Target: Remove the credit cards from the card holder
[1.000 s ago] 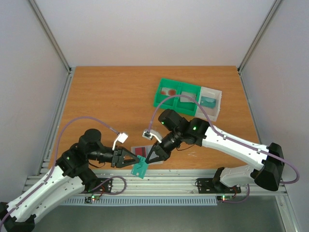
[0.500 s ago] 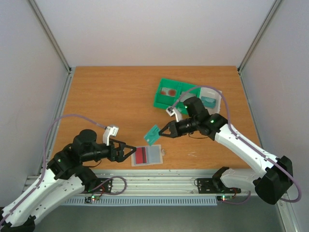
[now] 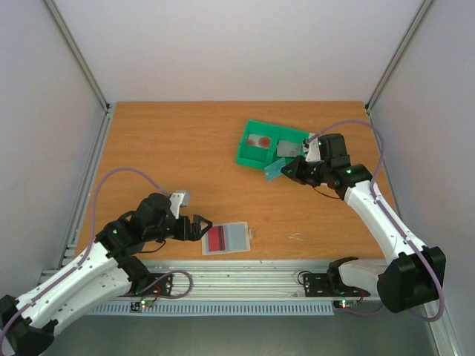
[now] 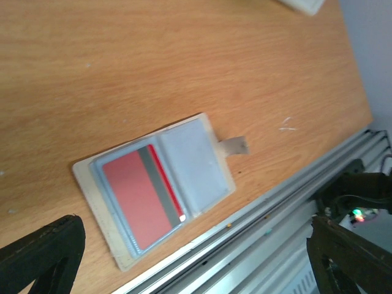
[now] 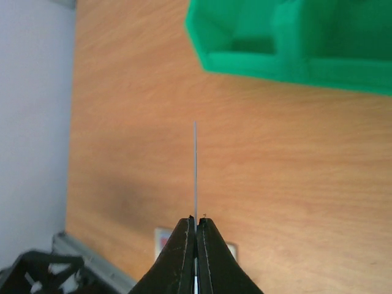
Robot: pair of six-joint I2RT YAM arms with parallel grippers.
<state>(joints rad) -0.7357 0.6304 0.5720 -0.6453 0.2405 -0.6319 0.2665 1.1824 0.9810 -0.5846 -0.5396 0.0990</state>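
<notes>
The card holder (image 3: pixel 226 238) lies flat near the table's front edge, its tab (image 4: pixel 233 146) pointing right. A red card with a grey stripe (image 4: pixel 139 199) sits in its left pocket; the right pocket (image 4: pixel 191 164) looks empty. My left gripper (image 3: pixel 203 228) hovers just left of the holder, open and empty, and in the left wrist view the left gripper (image 4: pixel 193 248) spans the holder's near edge. My right gripper (image 3: pixel 286 169) is shut on a teal card (image 3: pixel 272 171) at the green bin's front edge. In the right wrist view the card (image 5: pixel 195 171) is edge-on.
The green bin (image 3: pixel 249 152) stands at the back right with a red-marked item (image 3: pixel 259 139) in its left compartment and a greyish one (image 3: pixel 286 148) beside it. A white tray (image 3: pixel 325 139) is half hidden behind the right arm. A metal rail (image 3: pixel 245 274) runs along the front edge.
The right gripper carried the teal card from the front of the table up and back to the green bin. The left gripper opened and stayed just left of the holder.
</notes>
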